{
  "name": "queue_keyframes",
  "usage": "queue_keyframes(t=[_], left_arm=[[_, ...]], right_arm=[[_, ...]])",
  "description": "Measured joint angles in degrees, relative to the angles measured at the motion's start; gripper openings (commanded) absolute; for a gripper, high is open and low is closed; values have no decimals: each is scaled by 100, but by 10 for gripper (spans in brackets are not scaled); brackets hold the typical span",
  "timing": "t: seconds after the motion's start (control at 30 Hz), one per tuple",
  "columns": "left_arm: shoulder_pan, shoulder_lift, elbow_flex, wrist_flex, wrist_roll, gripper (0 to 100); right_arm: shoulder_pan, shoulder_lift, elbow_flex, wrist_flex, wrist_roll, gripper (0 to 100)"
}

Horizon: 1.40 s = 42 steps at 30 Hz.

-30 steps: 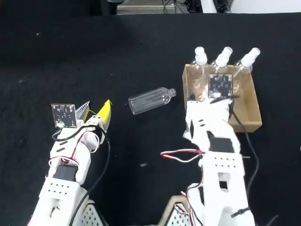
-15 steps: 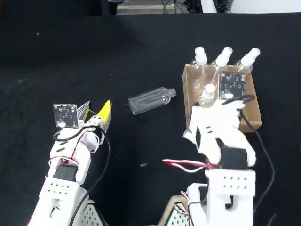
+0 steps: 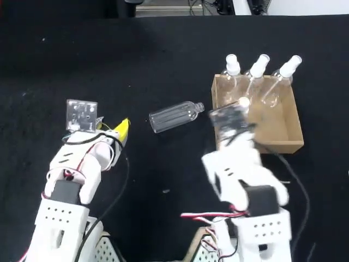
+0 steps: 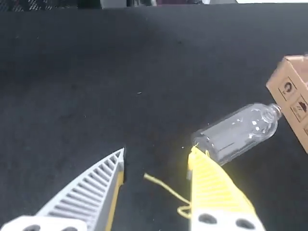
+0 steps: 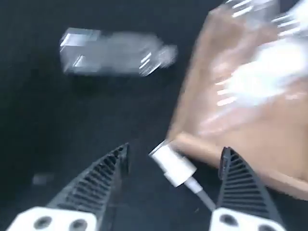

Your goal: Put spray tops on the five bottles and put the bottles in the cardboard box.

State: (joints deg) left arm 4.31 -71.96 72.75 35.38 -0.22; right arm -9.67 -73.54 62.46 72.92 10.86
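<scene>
**A:** Clear plastic bottle (image 3: 175, 115), the one without a cap: where does it lie?

**B:** On its side on the worktop (image 3: 163, 49), just beside the cardboard box (image 3: 286, 143), with its open neck towards the box wall.

**A:** And the loose cap?

**B:** One white spray top (image 5: 172, 165) lies on the worktop by a corner of the box. It sits between the spread fingers of the right claw (image 5: 175, 149), which is wide and holds nothing.

**A:** The other arm?

**B:** The left claw (image 4: 158, 153) is wide as well, and empty. It is on the side of the bottle away from the box, well apart from the box itself.

**A:** What's in the box?

**B:** Three capped bottles (image 3: 260, 68) lean on its far wall. A fourth bottle (image 3: 242, 103) with a white top stands in front of them. I'd judge four of the five done.

**A:** What's left?

**B:** Fit that spray top to the lying bottle, then put the bottle in the box with the others.
</scene>
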Motion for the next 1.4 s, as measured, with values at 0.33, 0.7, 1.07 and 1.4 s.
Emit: queue_keyframes(t=[0.33,0.7,1.07,1.4], left_arm=[[686,3209,-2092,431,-316,202],[1530,5908,-3780,132,-325,199],[1521,6233,-3859,-492,-369,205],[1521,6277,-4185,79,-1240,316]], right_arm=[[-642,-9,1459,-1213,-659,250],[-642,-9,1741,-1433,-659,249],[-62,-9,1741,-1433,-659,248],[149,-9,1741,-1275,-659,249]])
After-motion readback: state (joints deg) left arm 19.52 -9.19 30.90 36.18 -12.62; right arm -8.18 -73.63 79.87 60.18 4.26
